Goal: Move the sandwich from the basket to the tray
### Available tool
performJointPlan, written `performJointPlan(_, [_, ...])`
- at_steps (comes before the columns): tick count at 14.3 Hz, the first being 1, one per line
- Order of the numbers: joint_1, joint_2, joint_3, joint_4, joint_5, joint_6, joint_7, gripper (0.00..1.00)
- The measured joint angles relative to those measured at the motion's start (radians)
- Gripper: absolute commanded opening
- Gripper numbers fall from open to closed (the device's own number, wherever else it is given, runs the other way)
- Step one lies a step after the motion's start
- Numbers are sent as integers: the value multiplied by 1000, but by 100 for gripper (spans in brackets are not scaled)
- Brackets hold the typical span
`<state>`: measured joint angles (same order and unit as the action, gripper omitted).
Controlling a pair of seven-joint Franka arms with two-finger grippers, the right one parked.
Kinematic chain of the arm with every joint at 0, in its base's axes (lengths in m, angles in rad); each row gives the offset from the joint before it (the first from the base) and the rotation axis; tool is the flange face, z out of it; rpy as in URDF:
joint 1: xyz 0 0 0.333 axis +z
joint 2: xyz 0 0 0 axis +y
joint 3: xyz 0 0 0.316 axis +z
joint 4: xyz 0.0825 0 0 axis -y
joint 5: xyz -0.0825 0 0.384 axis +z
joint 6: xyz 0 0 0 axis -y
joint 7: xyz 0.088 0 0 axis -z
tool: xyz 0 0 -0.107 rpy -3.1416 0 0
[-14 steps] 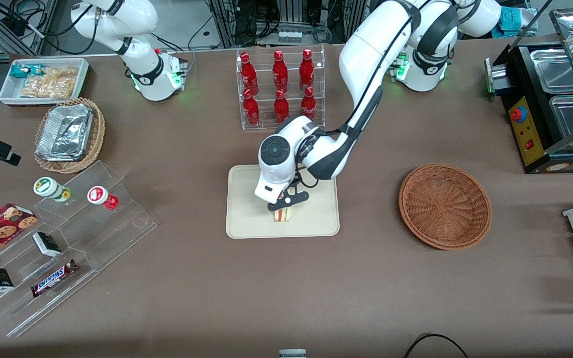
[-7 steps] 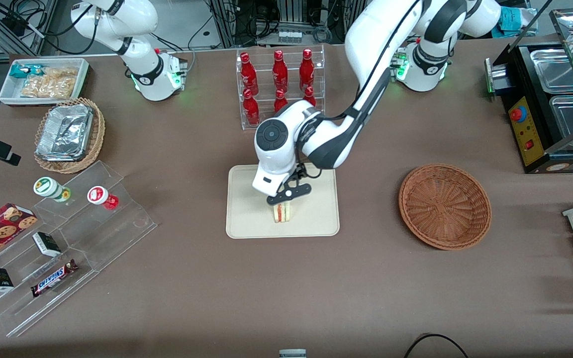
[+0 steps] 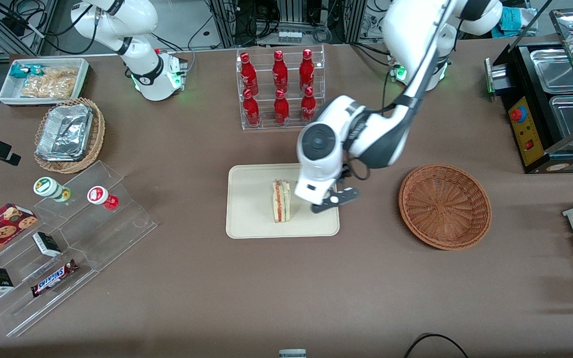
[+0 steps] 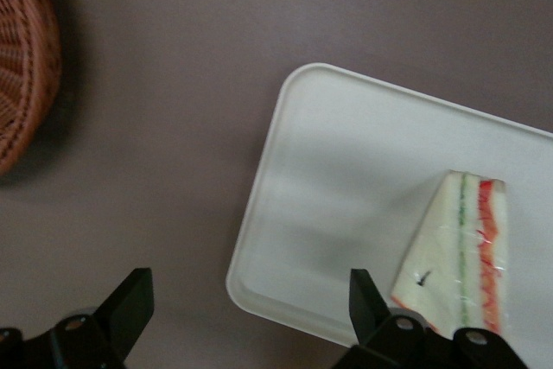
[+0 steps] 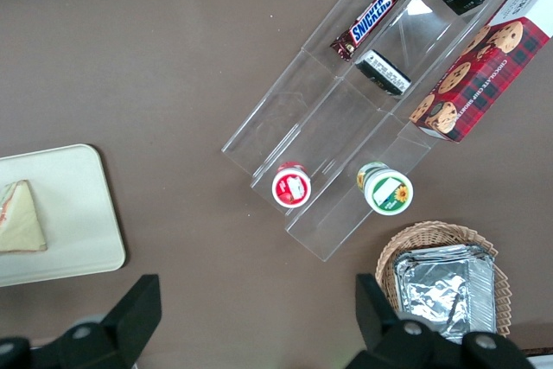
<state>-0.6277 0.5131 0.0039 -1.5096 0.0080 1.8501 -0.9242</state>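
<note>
The sandwich (image 3: 281,201) stands on its edge near the middle of the tray (image 3: 246,219). The end effector (image 3: 334,200) hovers empty with fingers spread wide over the tray's edge nearest the basket (image 3: 444,206), which sits well apart on the surface (image 3: 286,288).

A clear rack of red bottles (image 3: 280,88) stands at twelve o'clock; a foil-tray basket (image 3: 69,134) sits at nine.

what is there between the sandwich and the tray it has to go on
Nothing: the sandwich already lies on the tray. The tool hangs open beside it over the tray's edge, apart from it.
</note>
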Motion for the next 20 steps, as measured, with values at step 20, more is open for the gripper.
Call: performJointPlan(20, [631,-530,-112,-113,3,-389,877,100])
